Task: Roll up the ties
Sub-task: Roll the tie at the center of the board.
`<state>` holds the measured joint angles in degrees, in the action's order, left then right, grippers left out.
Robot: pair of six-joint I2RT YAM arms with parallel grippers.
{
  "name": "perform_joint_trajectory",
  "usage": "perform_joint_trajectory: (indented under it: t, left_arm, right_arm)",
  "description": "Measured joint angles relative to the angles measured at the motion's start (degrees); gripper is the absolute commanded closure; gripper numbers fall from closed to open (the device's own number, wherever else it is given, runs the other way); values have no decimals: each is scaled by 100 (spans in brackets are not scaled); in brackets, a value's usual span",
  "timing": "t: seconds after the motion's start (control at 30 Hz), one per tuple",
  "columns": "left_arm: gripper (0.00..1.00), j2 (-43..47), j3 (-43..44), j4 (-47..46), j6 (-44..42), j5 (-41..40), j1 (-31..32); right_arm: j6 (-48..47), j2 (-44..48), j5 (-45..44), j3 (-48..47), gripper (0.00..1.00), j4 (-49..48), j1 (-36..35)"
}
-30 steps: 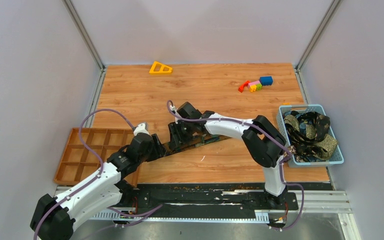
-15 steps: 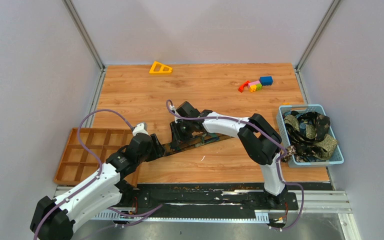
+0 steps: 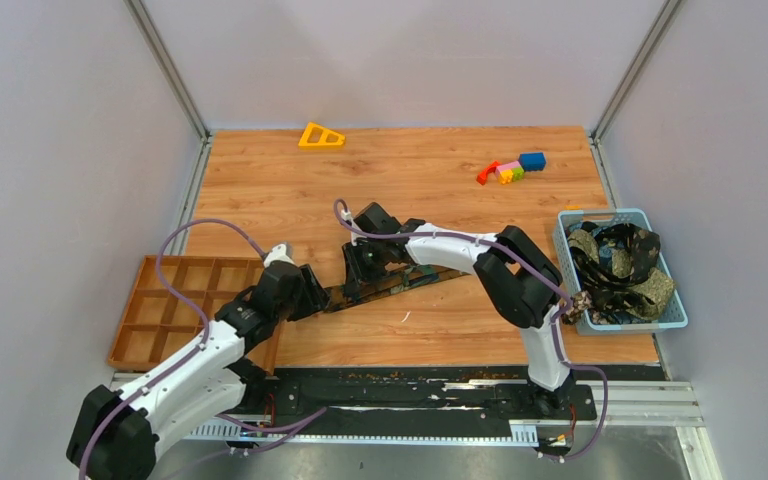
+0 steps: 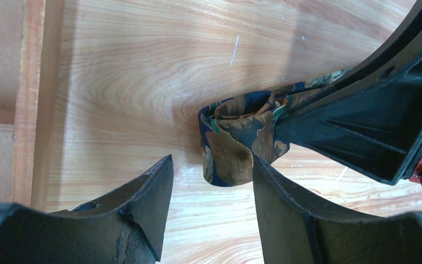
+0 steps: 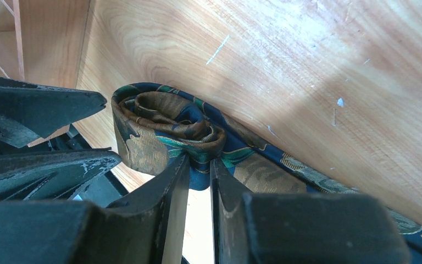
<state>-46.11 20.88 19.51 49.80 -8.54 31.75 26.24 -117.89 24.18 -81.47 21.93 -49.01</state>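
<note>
One tie (image 3: 430, 278) lies slantwise on the wooden table, its left end wound into a small roll (image 5: 159, 124). My right gripper (image 5: 199, 159) is shut on the edge of that roll, with blue fabric pinched between its fingers. In the top view the right gripper (image 3: 355, 270) sits over the tie's left part. My left gripper (image 4: 212, 159) is open. The roll (image 4: 236, 137) lies just beyond its fingertips, touching neither. In the top view the left gripper (image 3: 312, 290) is at the tie's left tip. More ties (image 3: 615, 255) are heaped in a basket.
The light blue basket (image 3: 615, 214) stands at the table's right edge. An orange compartment tray (image 3: 160, 300) lies at the front left, close beside the left gripper. A yellow triangle (image 3: 320, 135) and small toy blocks (image 3: 510, 168) sit at the back.
The right arm's elbow has drawn a little to the left. The left arm has edged slightly right. The tie lies where it was.
</note>
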Motion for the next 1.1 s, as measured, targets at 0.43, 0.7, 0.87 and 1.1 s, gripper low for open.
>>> perform_joint_trajectory:
  t: [0.43,0.7,0.87,1.1]
  left_arm:
    - [44,-479,-581,-1261,476,1176,-756]
    - [53,-726,-988,-2168,955,1646,-1001]
    - [60,-990,-994,-2465,1029,1746,-1021]
    - [81,-1342,-994,-2909,1025,1902,-1051]
  right_arm:
    - [0,-22,72,90,82,-85,44]
    - [0,-61,155,111,82,-140,72]
    - [2,-74,195,122,83,-164,96]
    - [0,-74,192,127,81,-164,136]
